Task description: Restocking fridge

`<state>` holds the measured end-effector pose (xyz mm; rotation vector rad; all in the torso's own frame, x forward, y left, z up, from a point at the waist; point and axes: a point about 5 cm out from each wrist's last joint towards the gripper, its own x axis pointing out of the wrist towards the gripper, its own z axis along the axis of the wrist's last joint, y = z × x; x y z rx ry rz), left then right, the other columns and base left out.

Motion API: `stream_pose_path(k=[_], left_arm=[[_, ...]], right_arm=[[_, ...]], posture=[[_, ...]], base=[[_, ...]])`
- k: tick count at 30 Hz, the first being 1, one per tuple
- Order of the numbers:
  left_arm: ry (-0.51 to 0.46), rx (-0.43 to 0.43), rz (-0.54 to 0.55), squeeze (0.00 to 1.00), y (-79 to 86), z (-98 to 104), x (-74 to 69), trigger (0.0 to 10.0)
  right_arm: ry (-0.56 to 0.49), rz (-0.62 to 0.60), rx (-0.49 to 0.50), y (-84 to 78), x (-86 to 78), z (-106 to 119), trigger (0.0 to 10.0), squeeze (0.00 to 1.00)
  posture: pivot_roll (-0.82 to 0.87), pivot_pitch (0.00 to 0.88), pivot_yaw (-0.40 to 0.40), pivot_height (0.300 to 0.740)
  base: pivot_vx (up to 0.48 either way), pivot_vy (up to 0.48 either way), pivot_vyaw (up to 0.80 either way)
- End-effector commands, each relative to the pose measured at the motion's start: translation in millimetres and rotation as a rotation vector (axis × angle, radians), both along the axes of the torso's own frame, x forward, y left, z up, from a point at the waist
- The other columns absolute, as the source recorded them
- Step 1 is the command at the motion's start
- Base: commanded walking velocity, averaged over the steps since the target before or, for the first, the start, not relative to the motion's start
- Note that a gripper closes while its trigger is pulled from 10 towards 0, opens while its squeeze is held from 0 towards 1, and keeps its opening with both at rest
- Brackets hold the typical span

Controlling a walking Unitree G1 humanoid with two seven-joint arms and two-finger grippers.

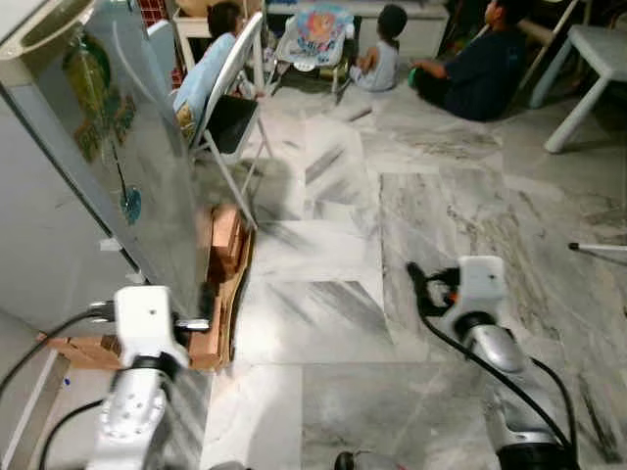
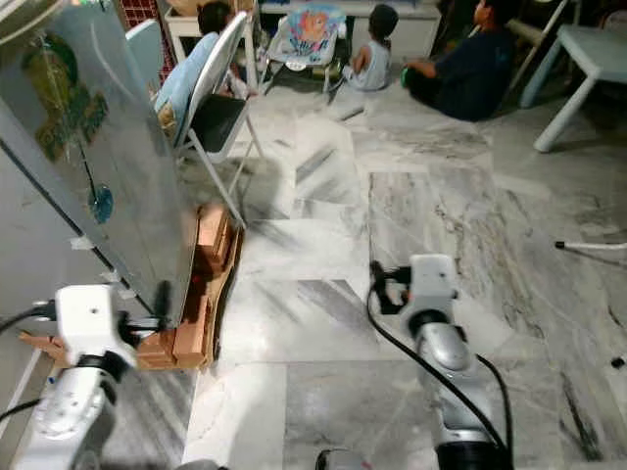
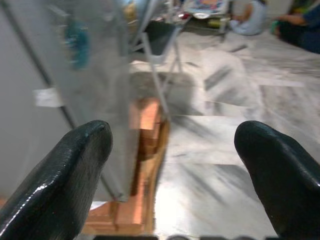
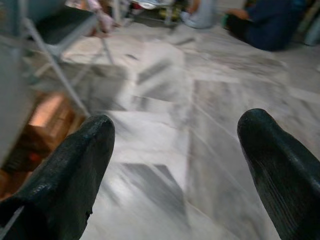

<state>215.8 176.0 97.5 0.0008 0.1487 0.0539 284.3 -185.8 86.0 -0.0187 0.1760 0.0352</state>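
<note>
The left gripper has its fingers spread wide and holds nothing, close to the near edge of the closed fridge door on the left. The right gripper is likewise spread and empty, over the marble floor. Stacked bricks lie partly hidden under the door. Far off, people sit on the floor, blurred, beyond a folding chair.

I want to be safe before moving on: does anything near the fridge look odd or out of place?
Yes. Bricks and torn cardboard lie on the floor under the fridge door, an unusual spot. Nothing looks spilled.
</note>
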Motion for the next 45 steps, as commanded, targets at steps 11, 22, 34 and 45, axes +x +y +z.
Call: stream_pose_path(k=[11, 22, 34, 45], left_arm=[[-0.012, -0.007, 0.020, 0.00, 2.6, 2, 2.8, 10.0], [-0.041, 0.021, 0.095, 0.00, 14.9, 11, 2.3, 10.0], [-0.063, -0.013, 0.168, 0.00, 14.5, -4, -2.1, 10.0], [-0.072, 0.019, 0.137, 0.00, 10.6, -13, 9.5, 10.0]], right_arm=[[0.004, 0.029, 0.013, 10.5, -0.7, 0, 10.0, 0.00], [-0.016, 0.050, -0.016, 9.9, 4.8, 4, 10.0, 0.00], [0.008, 0.111, -0.039, 11.4, 3.5, -2, 10.0, 0.00], [-0.014, 0.050, -0.039, 8.7, -14.1, -16, 10.0, 0.00]], posture=[[0.01, 0.148, -0.005, 0.740], [0.03, 0.154, -0.024, 0.740], [0.04, 0.095, -0.114, 0.740], [0.00, 0.021, -0.009, 0.740]], base=[[0.331, 0.334, 0.00], [0.025, 0.033, 0.00], [0.000, 0.000, 0.00], [0.000, 0.000, 0.00]])
